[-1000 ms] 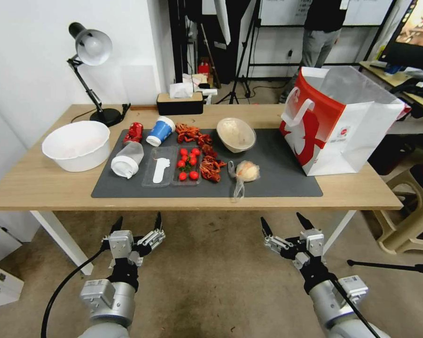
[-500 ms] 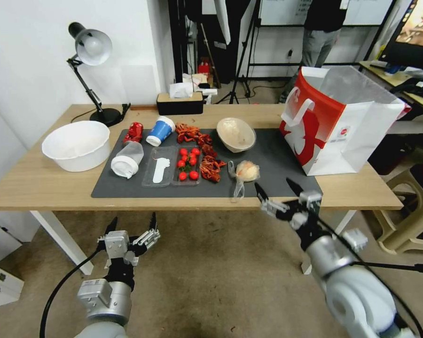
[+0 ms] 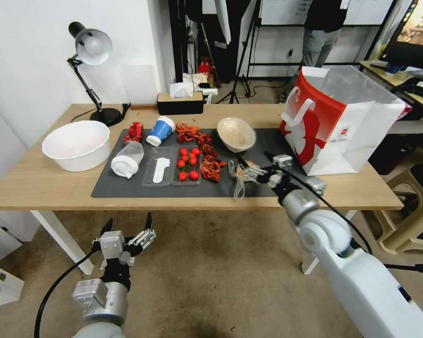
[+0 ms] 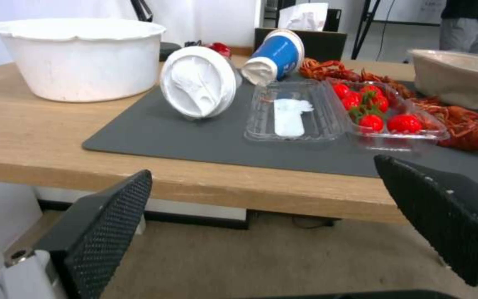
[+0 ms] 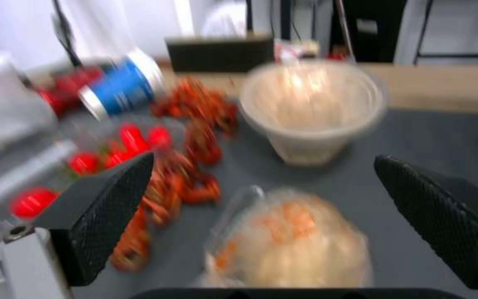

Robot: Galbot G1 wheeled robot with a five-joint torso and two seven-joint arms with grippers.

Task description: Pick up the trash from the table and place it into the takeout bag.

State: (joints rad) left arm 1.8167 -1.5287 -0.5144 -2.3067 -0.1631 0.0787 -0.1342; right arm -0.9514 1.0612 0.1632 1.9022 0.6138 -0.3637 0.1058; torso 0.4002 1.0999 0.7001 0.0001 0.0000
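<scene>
My right gripper hovers open over the dark mat, right at the small knotted plastic bag. In the right wrist view the plastic bag lies just ahead between the spread fingers. Behind it sits the beige bowl. The blue cup, red can and translucent cup lie on the mat's left part. The takeout bag stands open at the table's right end. My left gripper hangs open in front of the table's front edge, facing the translucent cup.
A large white bowl and a desk lamp stand at the left, a tissue box at the back. A clear tray of tomatoes and red shells lie mid-mat. A beige chair stands right of the table.
My right arm has reached forward over the mat to the plastic bag. The left gripper has sunk slightly.
</scene>
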